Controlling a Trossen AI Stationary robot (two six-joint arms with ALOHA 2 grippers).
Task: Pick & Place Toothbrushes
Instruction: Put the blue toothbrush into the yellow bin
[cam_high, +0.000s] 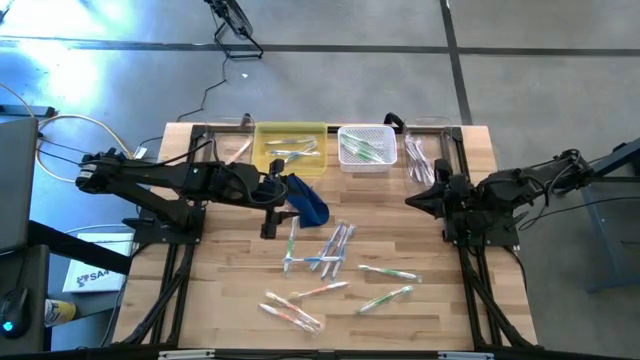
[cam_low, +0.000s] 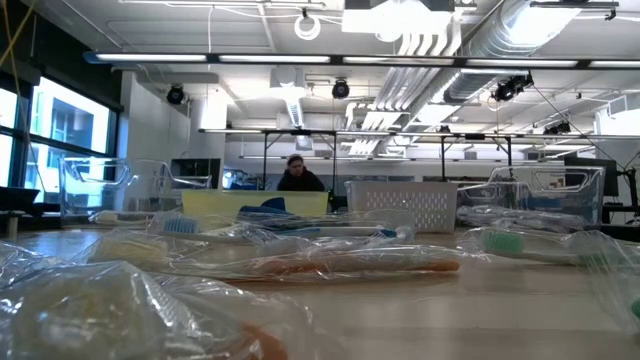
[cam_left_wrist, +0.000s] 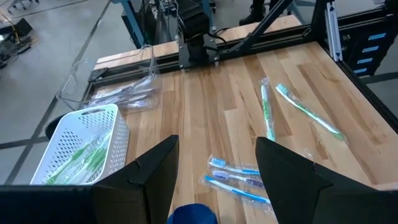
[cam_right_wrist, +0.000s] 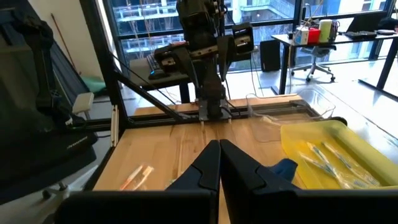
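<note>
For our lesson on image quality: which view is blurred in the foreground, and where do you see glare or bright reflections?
Low view: the nearest clear-wrapped toothbrushes are an out-of-focus smear, while the white perforated plastic basket farther back is sharper. High view: a bright streak glares on the grey floor at the upper left. Right wrist view: daylight through the windows is bright behind the yellow plastic tray.

Only partly legible: dark letters resembling "SA" on a white sheet or box (cam_high: 92, 274) at lower left of high view, beside the table; nothing else readable.
</note>
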